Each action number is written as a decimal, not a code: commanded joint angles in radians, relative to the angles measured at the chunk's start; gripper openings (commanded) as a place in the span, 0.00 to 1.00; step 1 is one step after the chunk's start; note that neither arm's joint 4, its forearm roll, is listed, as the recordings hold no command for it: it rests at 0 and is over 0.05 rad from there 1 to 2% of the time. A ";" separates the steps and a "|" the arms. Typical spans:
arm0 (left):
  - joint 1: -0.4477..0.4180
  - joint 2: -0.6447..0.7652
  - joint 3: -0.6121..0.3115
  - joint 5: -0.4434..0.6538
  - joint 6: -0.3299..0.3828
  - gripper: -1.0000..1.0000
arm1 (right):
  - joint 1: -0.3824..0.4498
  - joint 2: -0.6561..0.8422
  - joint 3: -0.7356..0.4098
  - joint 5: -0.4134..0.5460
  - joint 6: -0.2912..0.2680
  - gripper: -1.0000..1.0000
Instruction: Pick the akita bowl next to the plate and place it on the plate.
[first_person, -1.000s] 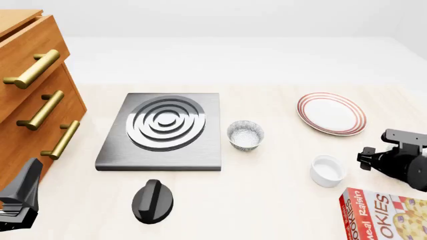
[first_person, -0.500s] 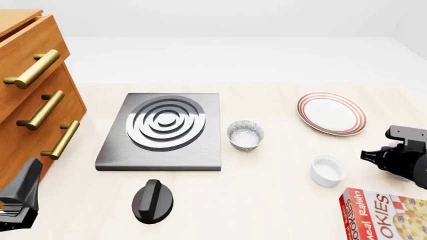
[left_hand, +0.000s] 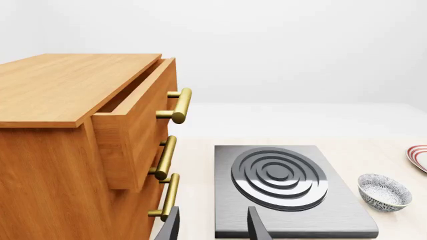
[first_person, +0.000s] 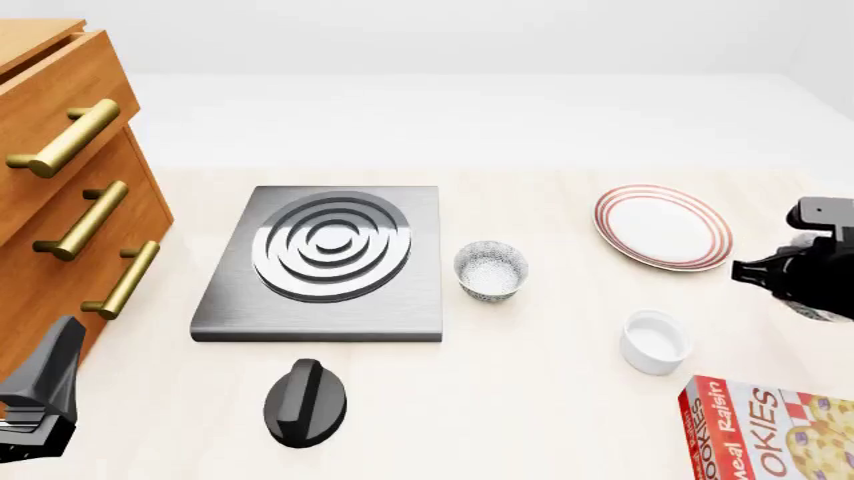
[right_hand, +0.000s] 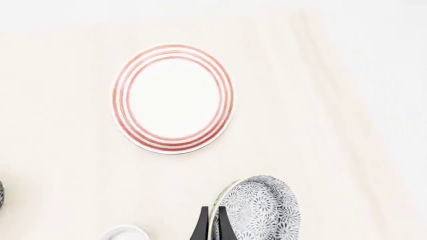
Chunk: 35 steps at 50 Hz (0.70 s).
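In the right wrist view my right gripper (right_hand: 212, 227) is shut on the rim of the akita bowl (right_hand: 261, 212), a speckled grey-and-white bowl held tilted on edge. It hangs above the table, short of the plate (right_hand: 173, 98), a white plate with red rings. From the front, the right gripper (first_person: 767, 275) is at the right edge, beside the plate (first_person: 663, 227); the held bowl shows there too. My left gripper (left_hand: 213, 229) stands open with nothing between its fingers, low at the front left (first_person: 40, 400).
A look-alike speckled bowl (first_person: 491, 268) sits beside the grey stove plate (first_person: 334, 255). A white cup (first_person: 655, 340), a cookie box (first_person: 767, 435) and a black knob (first_person: 304, 400) lie near the front. A wooden drawer cabinet (first_person: 67, 200) stands at the left.
The right gripper has moved away from the front edge toward the plate, now beside the plate's near rim. The left arm and the other things have not moved.
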 joint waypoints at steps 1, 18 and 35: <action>0.000 0.000 0.000 0.000 0.000 1.00 | 0.063 -0.141 -0.107 0.200 -0.029 0.00; 0.000 0.000 0.000 0.000 0.000 1.00 | 0.203 -0.132 -0.325 0.362 -0.117 0.00; 0.000 0.000 0.000 0.000 0.000 1.00 | 0.294 -0.024 -0.587 0.476 -0.169 0.00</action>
